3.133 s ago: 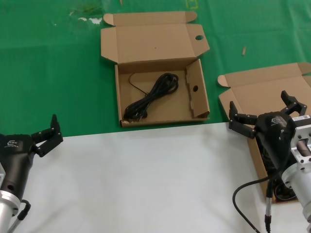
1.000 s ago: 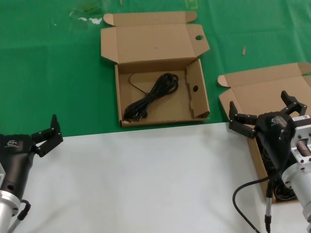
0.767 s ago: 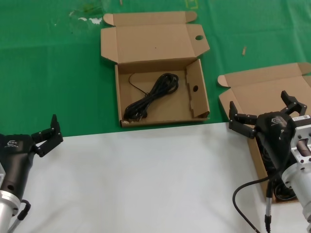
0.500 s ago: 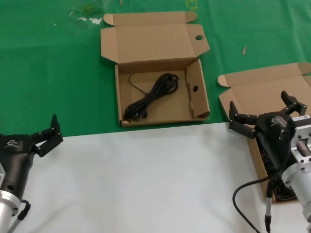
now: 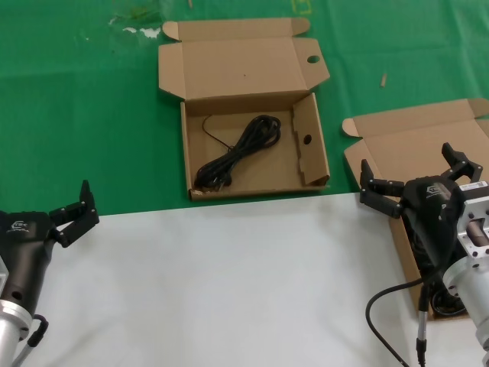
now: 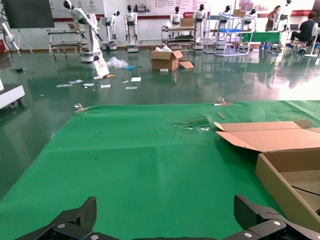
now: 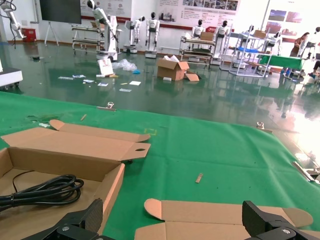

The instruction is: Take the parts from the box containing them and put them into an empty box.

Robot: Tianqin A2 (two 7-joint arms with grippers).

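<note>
Cable bundle point(image 5: 238, 151) lies well apart from right tool point(image 5: 416, 177).

1. Under my arms lies a white sheet point(image 5: 229, 283), covering the near part of the green mat point(image 5: 76, 115).
2. A small tan scrap point(image 5: 383, 79) lies on the mat toward its far right corner.
3. White flecks point(image 5: 141, 31) mark the mat near its far edge.

The left gripper point(image 5: 72, 210) and right gripper point(image 5: 416, 177) are showing matte black bodies with small white logos, angular black fingers point(image 5: 377, 190) studded with screws, and silver cylindrical wrists; a black cable point(image 5: 390, 306) is looping beside the right wrist.
</note>
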